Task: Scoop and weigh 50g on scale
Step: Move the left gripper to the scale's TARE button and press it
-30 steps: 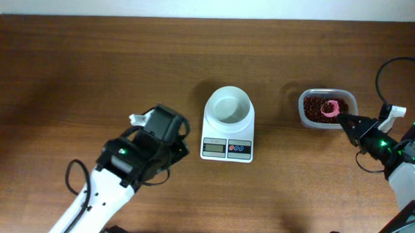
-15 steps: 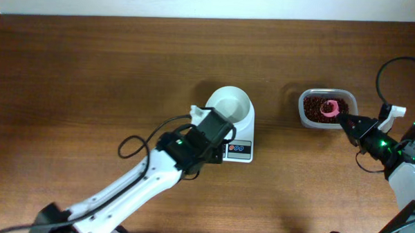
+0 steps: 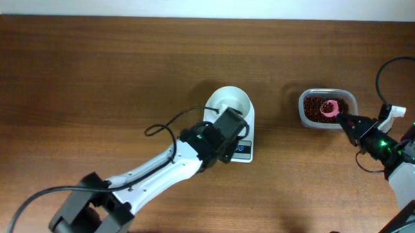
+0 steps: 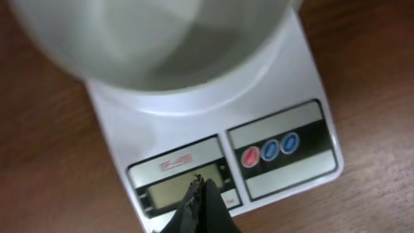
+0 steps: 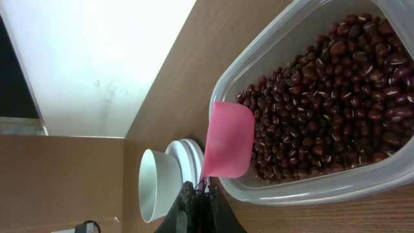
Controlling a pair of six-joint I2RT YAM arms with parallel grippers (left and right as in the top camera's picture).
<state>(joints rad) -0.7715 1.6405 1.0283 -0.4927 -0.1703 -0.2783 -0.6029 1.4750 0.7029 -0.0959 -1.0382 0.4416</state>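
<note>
1. My left end effector [image 4: 202, 195] is clenched on nothing. Its tip hangs over the scale [image 4: 194, 133], directly above the grey display [image 4: 181, 191] at the scale's near end.
2. The red button [image 4: 251, 156] lies just beside the display, toward the scale's right edge. I judge any press turns on that short sideways offset.
3. The scale's long axis runs away from me, panel near and white bowl [image 3: 227, 103] far. The bowl looks empty.
4. My right end effector [image 5: 197, 189] is clenched on the handle of the pink scoop [image 5: 228, 147]. The scoop is held above red beans [image 5: 323, 97] in a clear tub [image 5: 278, 189] on the desk [image 3: 91, 71], well right of the scale.
5. The left arm is nearer the scale and the right nearer the beans.
</note>
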